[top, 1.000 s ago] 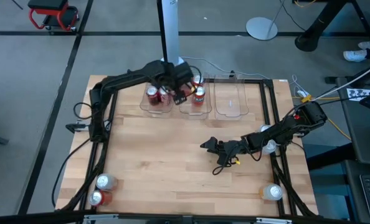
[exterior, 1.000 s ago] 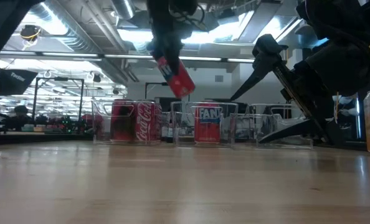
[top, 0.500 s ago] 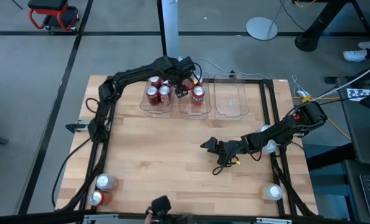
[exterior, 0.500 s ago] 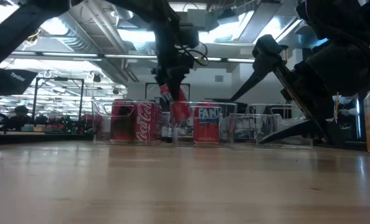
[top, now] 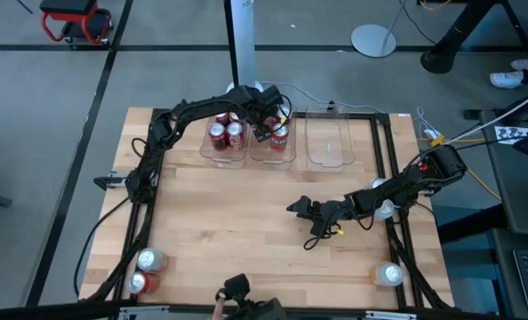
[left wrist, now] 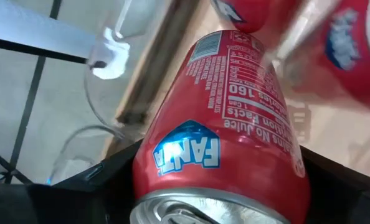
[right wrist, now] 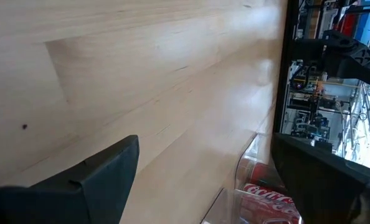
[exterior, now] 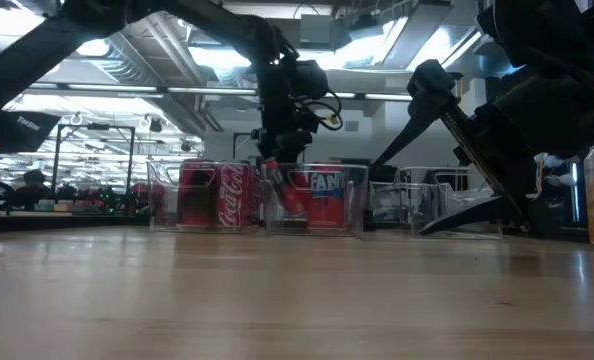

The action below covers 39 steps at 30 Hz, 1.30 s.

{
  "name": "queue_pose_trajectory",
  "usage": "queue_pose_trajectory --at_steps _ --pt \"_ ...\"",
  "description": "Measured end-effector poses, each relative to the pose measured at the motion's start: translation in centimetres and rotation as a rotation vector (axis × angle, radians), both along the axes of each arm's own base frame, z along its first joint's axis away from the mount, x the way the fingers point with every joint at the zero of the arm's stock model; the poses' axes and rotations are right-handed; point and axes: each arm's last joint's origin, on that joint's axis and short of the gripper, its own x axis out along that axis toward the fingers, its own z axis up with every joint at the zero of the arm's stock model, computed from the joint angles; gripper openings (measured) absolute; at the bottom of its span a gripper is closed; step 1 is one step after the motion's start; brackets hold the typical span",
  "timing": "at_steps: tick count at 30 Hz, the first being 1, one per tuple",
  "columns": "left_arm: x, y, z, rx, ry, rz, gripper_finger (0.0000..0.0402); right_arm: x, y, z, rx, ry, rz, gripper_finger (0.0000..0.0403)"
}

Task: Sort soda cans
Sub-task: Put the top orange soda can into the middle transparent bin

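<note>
Jaws of left gripper [top: 266, 123] clamp red can [left wrist: 222, 118], now lowered into middle bin [top: 257, 156]; right gripper [top: 298, 208] idles open.

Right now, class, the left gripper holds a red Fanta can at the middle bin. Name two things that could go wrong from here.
1. The held Fanta can is tilted as the left gripper lowers it into the middle bin; released like this, it may topple instead of standing.
2. Another Fanta can already stands in that bin, close beside it; the incoming can could knock it over.
</note>
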Motion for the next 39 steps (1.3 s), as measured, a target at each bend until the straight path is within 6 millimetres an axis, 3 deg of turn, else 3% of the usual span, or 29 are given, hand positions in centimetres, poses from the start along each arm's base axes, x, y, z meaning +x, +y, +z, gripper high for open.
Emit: queue_pose_trajectory --at_steps 7,17,39 --pt "-0.4 0.8 0.0 0.0 -0.025 0.049 0.0332 0.0 0.0 0.0 0.001 -0.001 0.0 0.0363" --pt "-0.6 1.4 -0.4 -0.034 -0.038 0.072 0.0318 0.0 0.0 0.0 0.001 -0.001 -0.001 0.0363" --pt "-0.1 2.1 -0.7 -0.001 -0.086 0.067 0.0337 0.0 0.0 0.0 0.004 0.002 -0.002 0.0363"
